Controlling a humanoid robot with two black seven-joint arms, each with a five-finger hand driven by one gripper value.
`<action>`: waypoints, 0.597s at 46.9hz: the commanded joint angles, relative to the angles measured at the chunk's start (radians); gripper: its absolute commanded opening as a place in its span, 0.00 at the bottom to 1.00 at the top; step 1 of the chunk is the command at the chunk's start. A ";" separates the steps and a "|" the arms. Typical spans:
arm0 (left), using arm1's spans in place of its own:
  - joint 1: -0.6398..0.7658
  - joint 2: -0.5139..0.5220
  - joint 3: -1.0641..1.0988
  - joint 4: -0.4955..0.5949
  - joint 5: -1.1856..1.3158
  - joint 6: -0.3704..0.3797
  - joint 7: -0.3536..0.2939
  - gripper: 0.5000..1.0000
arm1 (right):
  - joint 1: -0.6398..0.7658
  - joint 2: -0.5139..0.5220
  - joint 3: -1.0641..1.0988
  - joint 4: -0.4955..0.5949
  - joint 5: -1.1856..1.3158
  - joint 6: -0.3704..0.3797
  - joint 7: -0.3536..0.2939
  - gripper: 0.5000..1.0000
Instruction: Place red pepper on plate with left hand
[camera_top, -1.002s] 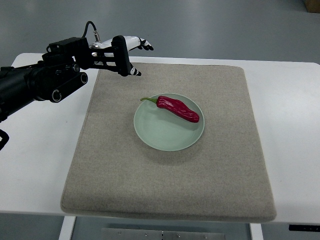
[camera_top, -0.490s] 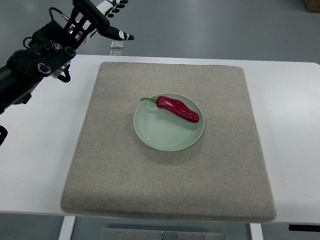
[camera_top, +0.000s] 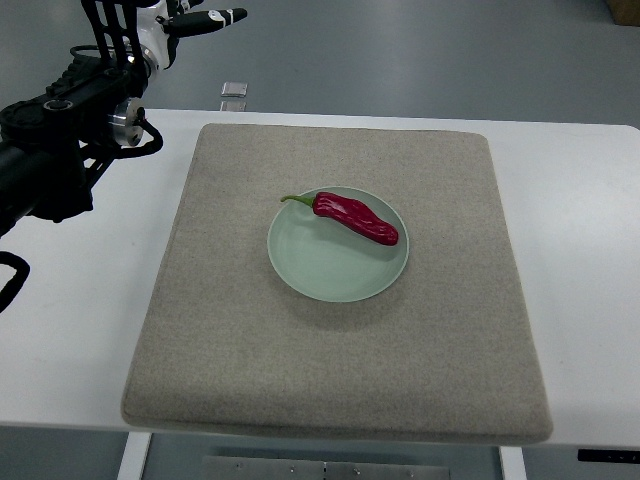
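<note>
A glossy red pepper (camera_top: 356, 219) with a green stem lies across the upper part of a pale green plate (camera_top: 330, 270), which sits in the middle of the beige mat. My left hand (camera_top: 195, 18) is raised at the top left corner of the view, far from the plate and beyond the table's back edge. Its fingers are spread and hold nothing. The black left arm (camera_top: 60, 140) stretches in from the left edge over the white table.
The beige mat (camera_top: 330, 370) covers most of the white table (camera_top: 580, 250). A small grey object (camera_top: 234, 91) sits on the floor just past the table's back edge.
My left hand has lifted and drawn back to the upper left, away from the mat. The pepper and plate have not moved.
</note>
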 joint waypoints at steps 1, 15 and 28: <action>0.022 0.000 -0.052 0.000 -0.005 -0.042 -0.003 0.93 | 0.000 0.000 -0.001 0.000 0.000 0.000 0.000 0.86; 0.106 -0.001 -0.195 0.082 -0.022 -0.299 -0.018 0.93 | 0.000 0.000 -0.001 0.000 0.000 0.000 0.000 0.86; 0.118 -0.001 -0.207 0.102 -0.091 -0.375 -0.020 0.97 | 0.000 0.000 -0.001 0.000 0.000 0.000 0.000 0.86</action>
